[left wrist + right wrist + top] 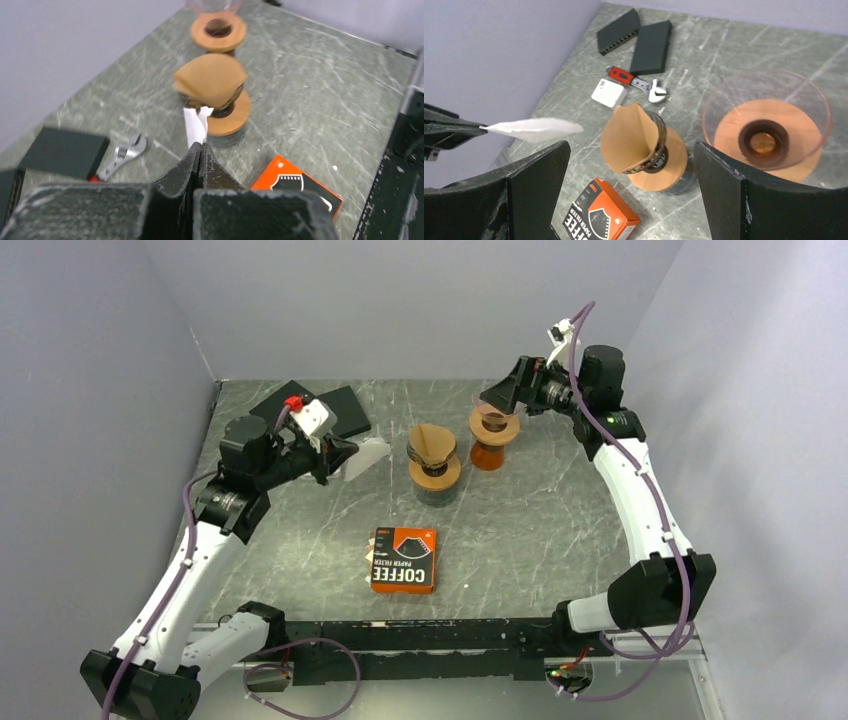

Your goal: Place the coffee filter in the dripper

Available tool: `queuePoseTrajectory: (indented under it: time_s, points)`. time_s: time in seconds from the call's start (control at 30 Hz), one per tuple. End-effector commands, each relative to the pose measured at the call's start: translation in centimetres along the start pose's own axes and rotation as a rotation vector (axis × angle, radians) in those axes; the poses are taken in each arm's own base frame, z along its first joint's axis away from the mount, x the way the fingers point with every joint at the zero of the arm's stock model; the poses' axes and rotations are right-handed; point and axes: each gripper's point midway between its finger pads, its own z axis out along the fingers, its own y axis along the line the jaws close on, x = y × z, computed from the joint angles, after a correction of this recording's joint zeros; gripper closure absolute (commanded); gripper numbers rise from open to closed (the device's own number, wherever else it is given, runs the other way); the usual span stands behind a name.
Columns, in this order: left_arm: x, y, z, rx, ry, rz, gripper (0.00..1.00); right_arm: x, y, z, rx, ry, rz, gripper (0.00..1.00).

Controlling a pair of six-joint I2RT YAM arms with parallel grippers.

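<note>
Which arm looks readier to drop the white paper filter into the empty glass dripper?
Left, probably. The left gripper pinches the white filter and only needs to carry it to the empty dripper. The right gripper hangs open by that dripper, holding nothing.

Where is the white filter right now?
Top view, left of centre: the white filter is pinched in the left gripper, beside the dripper holding a brown filter.

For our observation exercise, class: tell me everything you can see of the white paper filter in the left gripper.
The white filter is thin, soft-looking paper, folded flat and slightly crumpled. The left gripper, shut, pinches one end; the rest sticks out free above the table, pointing toward the dripper that holds a brown filter, without touching it.
</note>
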Motion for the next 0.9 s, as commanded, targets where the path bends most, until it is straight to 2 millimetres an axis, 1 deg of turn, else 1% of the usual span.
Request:
queuePoseTrajectory:
  time_s: [0.0,0.13,0.23,0.3,0.37,0.4,0.53,0.63,0.7,0.8,0.87]
  points:
    - [-3.5,-4.7,-1.0,0.307,-0.105,0.246,1.00,-2.0,4.7,-1.4,-0.192,-0.079,-0.151,0.02]
    - [-4.7,-6.8,-1.6,0.444,-0.165,0.315,1.00,-1.0,7.8,-1.3,-0.338,-0.059,-0.217,0.03]
    - [-5.7,-7.7,-1.7,0.514,-0.206,0.327,1.00,0.6,9.9,-0.8,-0.434,-0.008,-0.279,0.04]
    - [-6.2,-8.0,-1.5,0.556,-0.222,0.323,1.00,1.6,11.2,-0.4,-0.492,0.026,-0.306,0.07]
    - [-6.6,-8.5,-1.4,0.619,-0.227,0.301,1.00,2.5,12.0,-0.1,-0.534,0.054,-0.328,0.13]
    - [-6.7,-8.6,-1.3,0.638,-0.226,0.292,1.00,2.9,12.5,0.0,-0.558,0.068,-0.335,0.15]
    - [-7.0,-8.4,-0.8,0.649,-0.238,0.277,1.00,5.0,14.3,0.2,-0.641,0.117,-0.376,0.16]
    - [-7.0,-8.2,-0.6,0.630,-0.244,0.257,1.00,6.1,15.0,0.4,-0.670,0.137,-0.399,0.16]
    - [-7.0,-8.1,-0.5,0.622,-0.242,0.242,1.00,6.5,15.3,0.4,-0.681,0.151,-0.405,0.18]
    - [-7.2,-8.1,-0.4,0.626,-0.246,0.236,1.00,7.2,15.1,0.9,-0.680,0.175,-0.425,0.24]
    - [-7.3,-8.0,-0.3,0.622,-0.246,0.225,1.00,7.6,15.1,1.0,-0.683,0.188,-0.428,0.25]
